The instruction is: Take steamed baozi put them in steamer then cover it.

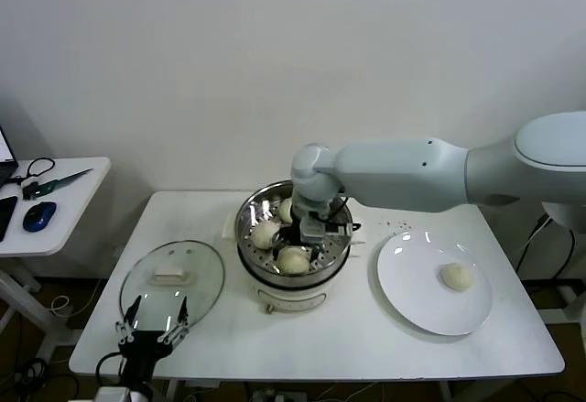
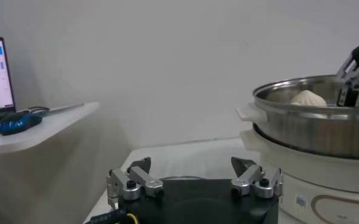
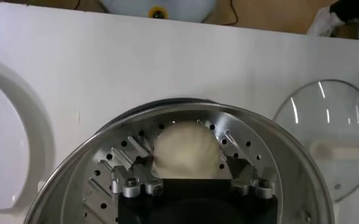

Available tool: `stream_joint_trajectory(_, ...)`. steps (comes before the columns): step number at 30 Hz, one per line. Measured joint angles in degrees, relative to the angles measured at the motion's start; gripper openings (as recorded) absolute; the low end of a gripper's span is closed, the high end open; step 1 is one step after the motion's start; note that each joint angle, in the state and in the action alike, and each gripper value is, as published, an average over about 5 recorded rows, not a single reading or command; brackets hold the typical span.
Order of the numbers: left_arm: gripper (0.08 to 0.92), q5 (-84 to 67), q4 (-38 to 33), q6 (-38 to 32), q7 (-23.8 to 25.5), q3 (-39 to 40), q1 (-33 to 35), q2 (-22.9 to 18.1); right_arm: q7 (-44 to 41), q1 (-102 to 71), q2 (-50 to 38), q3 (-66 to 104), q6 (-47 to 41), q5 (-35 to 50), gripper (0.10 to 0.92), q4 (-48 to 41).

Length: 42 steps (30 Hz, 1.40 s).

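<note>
The steel steamer [image 1: 275,283] stands mid-table with three steamed baozi on its perforated tray: one at the left [image 1: 265,233], one at the back [image 1: 286,210], one at the front [image 1: 293,260]. My right gripper [image 1: 308,240] reaches down into the pot. Its jaws stand open around the front baozi [image 3: 185,152], which rests on the tray; one fingertip [image 3: 141,163] is close against it. A fourth baozi [image 1: 457,277] lies on the white plate [image 1: 412,301]. The glass cover [image 1: 172,278] lies flat left of the steamer. Just in front of it my left gripper [image 1: 152,317] waits open and empty.
A white side table [image 1: 64,201] to the left holds a blue mouse [image 1: 39,216] and scissors [image 1: 50,182]. A wall runs close behind the table. In the left wrist view the steamer [image 2: 313,125] rises to the right of the open left gripper [image 2: 191,173].
</note>
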Motion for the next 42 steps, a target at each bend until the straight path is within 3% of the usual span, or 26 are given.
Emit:
stream_joint_trajectory(11,0.823,0.15,-0.35,0.17,0.03,0.31,-0.39,-0.19,-5.9,7.85,-5.16,-2.89,-1.9,11.62,0.823,-3.4)
stream_joint_trajectory(17,0.823,-0.08,-0.19,0.31,0.11,0.44,-1.12,-0.16,-9.76,13.1,-13.27,-8.56,-9.2,21.64,0.823,-4.82)
stream_joint_trajectory(23,0.823,-0.48,0.03,0.49,0.19,0.46,-1.81,-0.12,-10.75,12.73,-23.66,-11.32,-17.84,26.21,0.823,-6.13)
stream_joint_trajectory(32,0.823,-0.6,0.48,0.4,0.21,0.32,-1.75,-0.12,-10.01,1.16,-35.25,-4.81,-26.59,23.87,0.823,-8.76)
stream_joint_trajectory(42,0.823,-0.28,0.58,0.24,0.18,0.2,-1.15,-0.34,-8.31,-14.68,-38.33,7.34,-31.02,16.8,0.823,-14.47)
